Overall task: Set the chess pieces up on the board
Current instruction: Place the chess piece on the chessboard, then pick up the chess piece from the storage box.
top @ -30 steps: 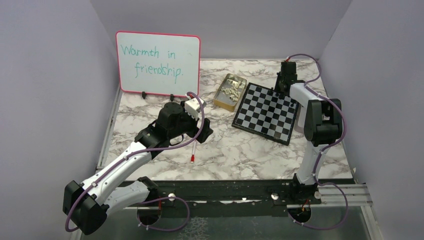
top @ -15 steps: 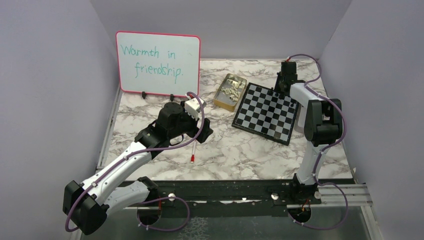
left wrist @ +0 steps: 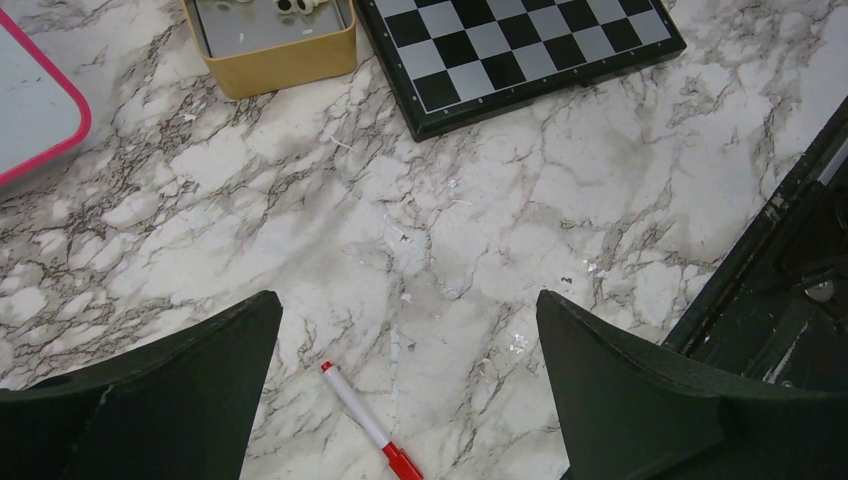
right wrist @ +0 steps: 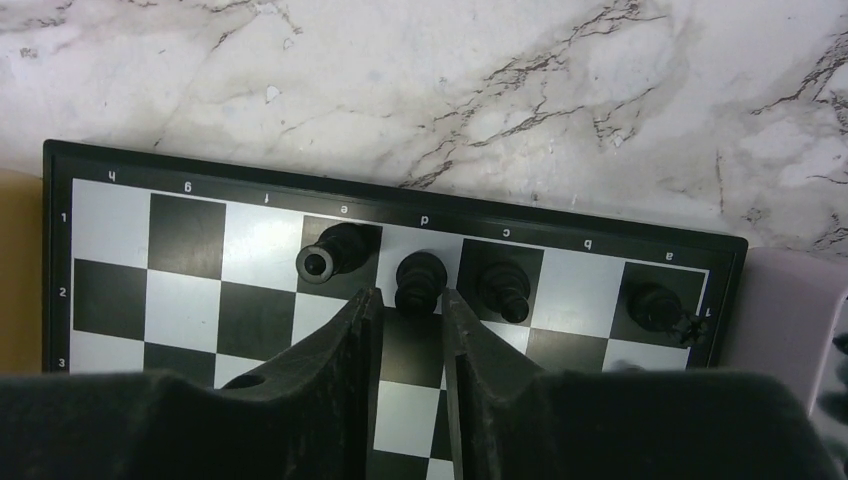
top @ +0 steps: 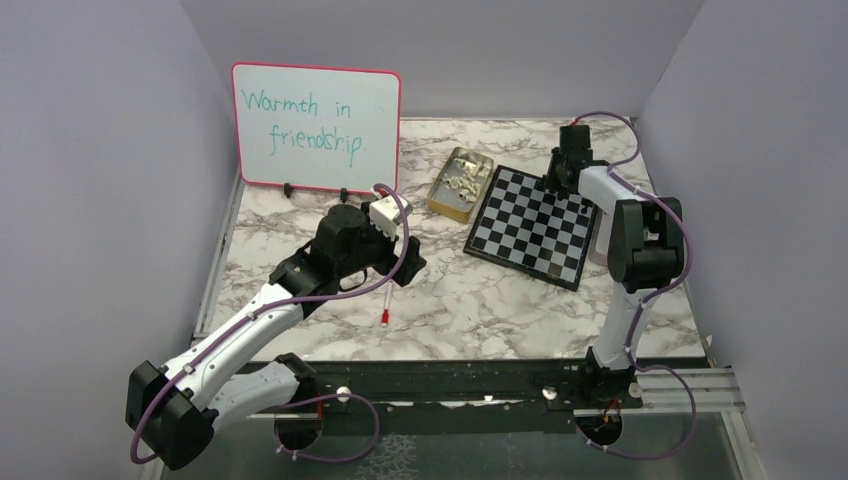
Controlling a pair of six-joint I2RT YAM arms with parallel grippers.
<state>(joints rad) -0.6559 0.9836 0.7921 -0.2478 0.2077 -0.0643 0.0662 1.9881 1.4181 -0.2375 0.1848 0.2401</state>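
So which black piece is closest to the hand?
The black piece on column d, right at the right hand's fingertips; the others stand off to its sides.

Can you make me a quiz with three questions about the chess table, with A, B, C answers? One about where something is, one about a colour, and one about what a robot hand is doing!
1. Where are the pale chess pieces?
A) in a bag
B) on a chair
C) in the tin beside the board

2. What colour are the pieces on the board?
A) red
B) black
C) green

3. The left gripper is:
A) open, holding nothing
B) shut tight
C) shut on a chess piece

Answers:
1 C: the top view shows them heaped in the tin.
2 B: the right wrist view shows only black pieces on the squares.
3 A: its fingers stand wide apart, gripping nothing.
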